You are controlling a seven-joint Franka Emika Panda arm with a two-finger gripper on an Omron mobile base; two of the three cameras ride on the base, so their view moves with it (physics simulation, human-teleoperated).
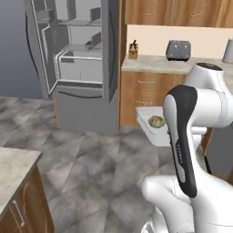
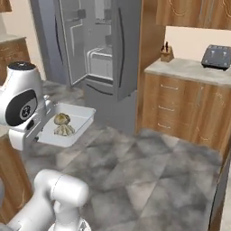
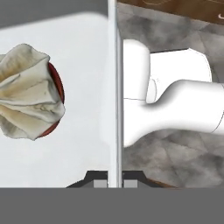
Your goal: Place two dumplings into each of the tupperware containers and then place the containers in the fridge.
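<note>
- End effector (image 3: 114, 183) pinched tight on the thin rim of a tupperware container (image 3: 83, 144); in the hand view the wall runs straight up between the two dark fingertips (image 3: 99, 184), so the jaws are together on that edge and nothing else.
- Container carried in the air, roughly level, well above the grey floor (image 2: 149, 171); two dumplings (image 2: 63, 125) sit inside it, one behind the other in the right base view, and one (image 1: 156, 121) peeks out past the forearm in the left base view.
- From the hand, the nearest dumpling (image 3: 28, 98) lies off at about nine o'clock on the container's floor, apart from the gripped wall.
- Fridge (image 1: 77, 63) stands open across the floor, at about eleven o'clock from the held container in the left base view, pale shelves showing and its door swung out to the left.
- My guess: the carry turns on that bearing, with the container's free edge leading toward the shelves.
- Beside the fridge, a counter (image 1: 154, 64) carries a toaster (image 1: 178, 49) and a knife block (image 1: 133, 51), clear of the path.
</note>
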